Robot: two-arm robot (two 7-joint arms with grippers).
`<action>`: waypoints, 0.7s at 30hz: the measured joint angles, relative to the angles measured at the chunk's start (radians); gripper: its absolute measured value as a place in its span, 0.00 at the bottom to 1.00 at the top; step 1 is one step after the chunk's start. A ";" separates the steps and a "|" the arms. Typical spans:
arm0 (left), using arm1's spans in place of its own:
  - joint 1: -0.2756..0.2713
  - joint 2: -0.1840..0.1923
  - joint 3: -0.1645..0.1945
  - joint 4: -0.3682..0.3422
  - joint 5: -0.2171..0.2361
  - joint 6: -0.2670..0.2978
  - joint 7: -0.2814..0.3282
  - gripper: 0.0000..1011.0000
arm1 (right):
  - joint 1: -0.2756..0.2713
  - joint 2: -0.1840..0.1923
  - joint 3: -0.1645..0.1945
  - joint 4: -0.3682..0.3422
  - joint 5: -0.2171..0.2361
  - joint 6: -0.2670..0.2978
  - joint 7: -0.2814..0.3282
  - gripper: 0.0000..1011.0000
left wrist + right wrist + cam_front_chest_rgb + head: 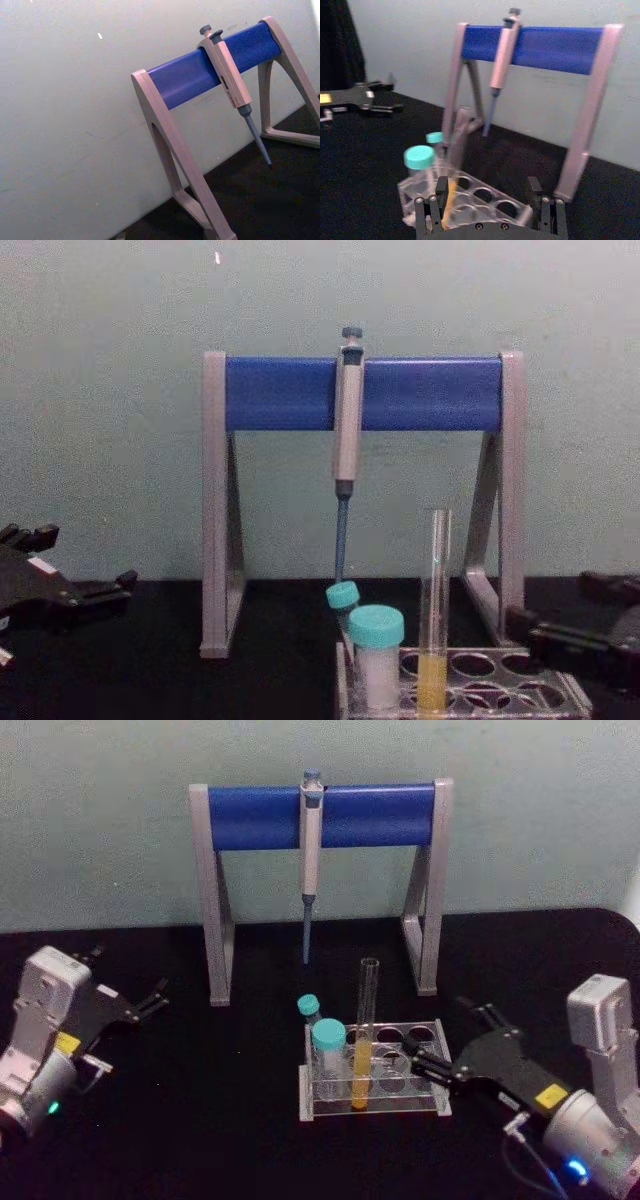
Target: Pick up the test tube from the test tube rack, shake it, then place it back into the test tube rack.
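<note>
The test tube [366, 1020] stands upright in the clear test tube rack [375, 1111], with yellow-orange liquid in its lower part. It rises above the rack in the chest view, test tube [435, 610] and rack [572, 697]. My right gripper [440, 1032] is open just right of the rack, fingers pointing at it and touching nothing. In the right wrist view its two fingers [440, 197] stand wide apart near the rack [470, 197], with the tube [457, 145] ahead. My left gripper [155, 997] rests open at the far left of the table.
Two teal-capped white tubes [328, 1040] sit in the rack's left end, next to the test tube. Behind the rack stands a grey-and-blue pipette stand [250, 817] with a pipette [311, 860] hanging from it. The tabletop [220, 1120] is black.
</note>
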 joint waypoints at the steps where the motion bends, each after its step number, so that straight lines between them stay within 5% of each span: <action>1: 0.000 0.000 0.000 0.000 0.000 0.000 0.000 0.99 | 0.002 -0.004 -0.003 0.000 0.003 0.005 0.008 0.99; 11: 0.000 0.000 0.000 0.000 0.000 0.000 0.000 0.99 | 0.051 -0.069 -0.019 0.023 0.066 0.091 0.100 0.99; 21: 0.000 0.000 0.000 0.000 0.000 0.000 0.000 0.99 | 0.116 -0.140 -0.019 0.081 0.085 0.149 0.124 0.99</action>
